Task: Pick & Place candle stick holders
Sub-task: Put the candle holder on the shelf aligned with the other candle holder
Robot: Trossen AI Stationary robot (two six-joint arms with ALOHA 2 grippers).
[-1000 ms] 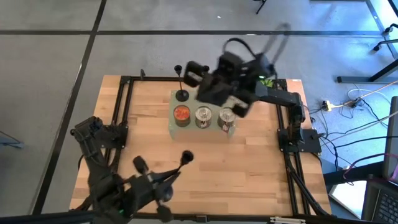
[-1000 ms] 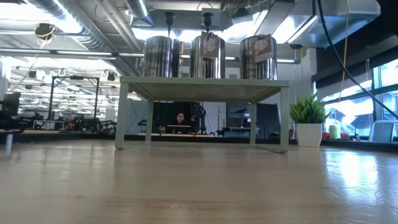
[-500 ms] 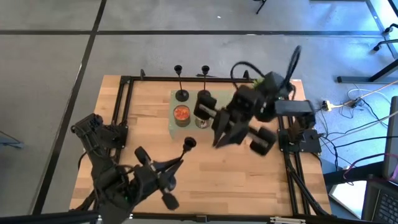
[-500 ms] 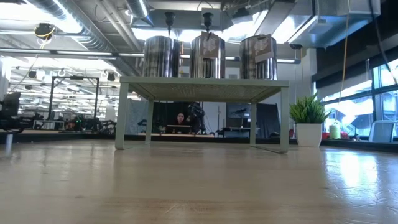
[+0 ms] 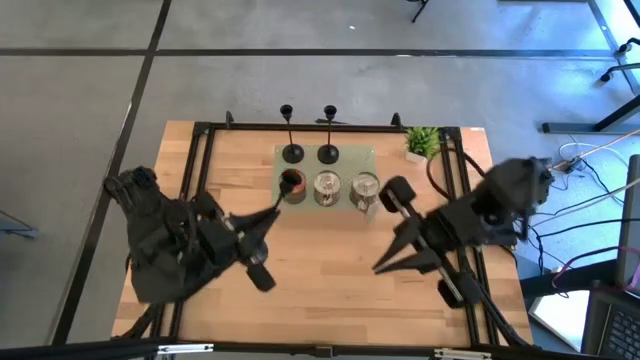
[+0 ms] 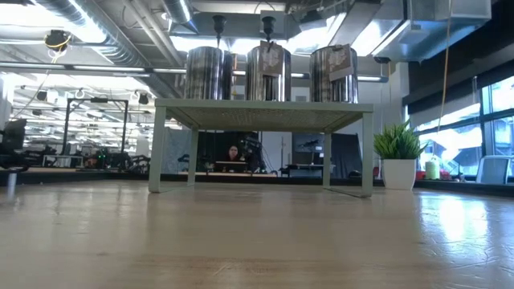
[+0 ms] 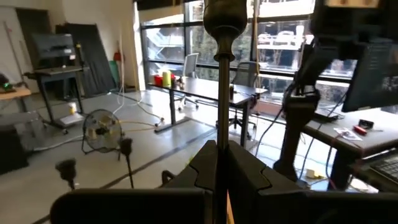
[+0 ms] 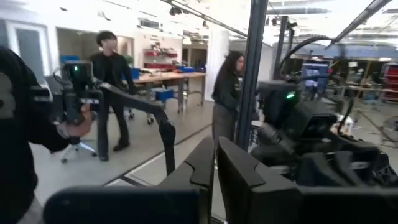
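Two black candle stick holders [image 5: 290,150] [image 5: 327,152] stand on their round bases on a pale green stand [image 6: 265,108], near its far edge. Their cup tops [image 6: 218,22] [image 6: 267,22] show above the cans in the low view. A third holder [image 7: 221,74] is up in the air near the table's middle, and my left gripper [image 5: 258,228] is shut on it. Its cup end [image 5: 288,181] shows over the leftmost can. My right gripper [image 5: 385,263] is shut with nothing in it, raised over the table's right half. My left gripper pinches the holder's thin stem [image 7: 220,127] between its two fingers, which point level and lie across the stem. The long upper stem and cup top [image 7: 224,18] rise beyond the fingers. The base is hidden behind the gripper. The holder is lifted clear of the table.
Three tin cans [image 5: 327,187] stand in a row on the green stand, the left one orange inside. A small potted plant [image 5: 421,142] sits at the far right corner. A black frame [image 5: 200,160] rims the table. People stand in the room beyond [image 8: 112,93].
My right gripper has swung away from above the stand toward the table's right and near edges, turning as it went and staying shut. The second holder now shows standing on the stand. My left gripper has risen and carried its holder from the near edge toward the stand.
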